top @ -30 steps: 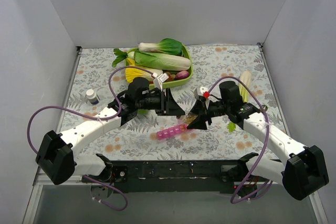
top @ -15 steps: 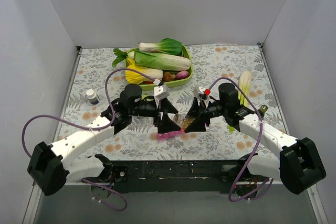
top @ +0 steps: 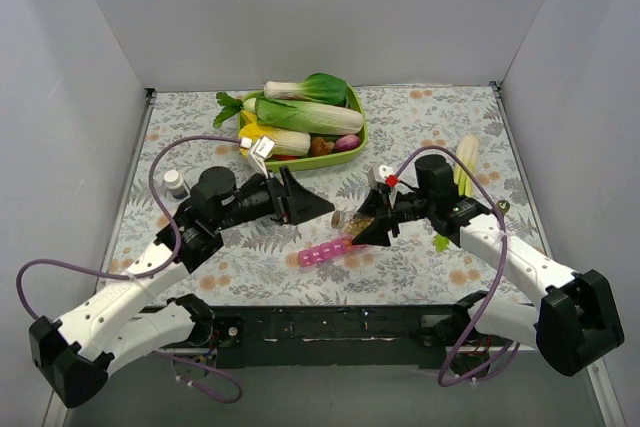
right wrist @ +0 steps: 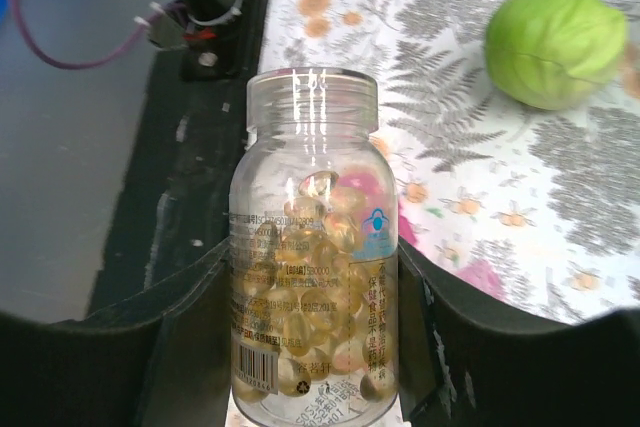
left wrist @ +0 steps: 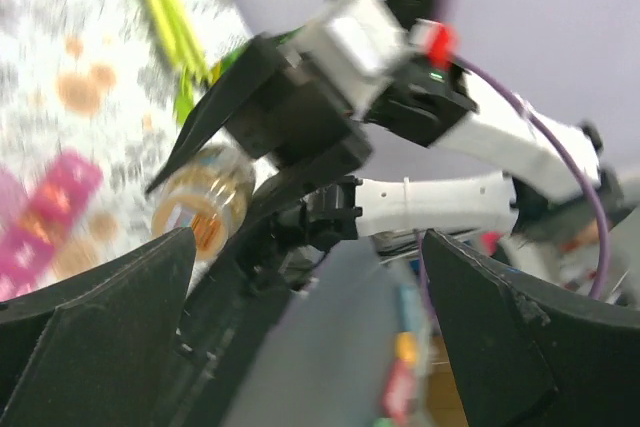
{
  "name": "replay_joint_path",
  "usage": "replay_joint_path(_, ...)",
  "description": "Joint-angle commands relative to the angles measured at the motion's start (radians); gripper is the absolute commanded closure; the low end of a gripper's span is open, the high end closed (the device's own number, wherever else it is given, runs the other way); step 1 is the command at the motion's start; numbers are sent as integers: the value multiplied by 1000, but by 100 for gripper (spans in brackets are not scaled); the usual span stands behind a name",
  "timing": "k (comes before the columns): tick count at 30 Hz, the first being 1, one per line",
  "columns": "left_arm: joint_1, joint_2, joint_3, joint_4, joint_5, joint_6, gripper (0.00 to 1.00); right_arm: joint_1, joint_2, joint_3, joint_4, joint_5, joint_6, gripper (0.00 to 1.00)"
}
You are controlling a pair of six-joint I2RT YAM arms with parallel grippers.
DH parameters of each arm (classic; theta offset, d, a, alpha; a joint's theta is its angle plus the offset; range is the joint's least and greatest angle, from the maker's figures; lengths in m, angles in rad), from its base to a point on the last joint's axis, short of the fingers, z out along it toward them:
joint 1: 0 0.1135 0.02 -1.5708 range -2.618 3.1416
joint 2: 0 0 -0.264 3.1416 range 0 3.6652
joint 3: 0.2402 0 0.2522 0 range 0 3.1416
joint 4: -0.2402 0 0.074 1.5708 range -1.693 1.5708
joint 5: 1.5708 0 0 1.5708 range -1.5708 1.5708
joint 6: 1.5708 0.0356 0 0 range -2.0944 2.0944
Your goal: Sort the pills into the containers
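Observation:
My right gripper (top: 368,228) is shut on a clear, capped pill bottle (top: 346,218). The bottle is tilted, with its capped end toward my left gripper; the pink strip of containers (top: 326,251) is on the cloth just below it. In the right wrist view the bottle (right wrist: 310,117) stands between my right gripper's (right wrist: 312,297) two black fingers, and amber pills (right wrist: 325,232) fill its lower half. My left gripper (top: 305,205) hangs open and empty to the left of the bottle. From the left wrist view I see the bottle (left wrist: 205,209), the pink containers (left wrist: 50,217) and my wide-open left gripper (left wrist: 310,347).
A green tray (top: 362,130) of vegetables sits at the back centre. A small white-capped jar (top: 176,183) stands at the left and a bunch of celery lies at the right. A green round fruit (right wrist: 555,42) rests on the floral cloth near my right arm.
My left gripper has opened and drawn back to the left, away from the bottle and strip. The right gripper keeps the bottle over the strip's right end.

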Motion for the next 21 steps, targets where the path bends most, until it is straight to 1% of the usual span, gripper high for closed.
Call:
replay_joint_path(1,7,115,57,-307,-80,-399,3,9,-35,90,-113,159,-188,99)
replay_joint_path(3,6,152,66,-329,-80,-494,4,12,-37,105,-125,195,-215,99)
replay_joint_path(6,6,176,86,-323,-115,-560,4,17,-32,133,-144,224,-244,99)
replay_joint_path(8,6,195,102,-307,-111,-575,6,20,-31,136,-144,218,-244,99)
replay_joint_path(10,4,225,105,-283,-91,-595,9,25,-32,134,-144,207,-244,99)
replay_joint_path(15,4,256,79,-192,-61,-631,15,31,-38,123,-142,200,-242,99)
replay_joint_path(16,4,264,74,-185,-57,-634,18,31,-40,123,-144,198,-242,99)
replay_joint_path(21,-2,288,67,-166,-45,-635,21,31,-40,123,-139,187,-235,99)
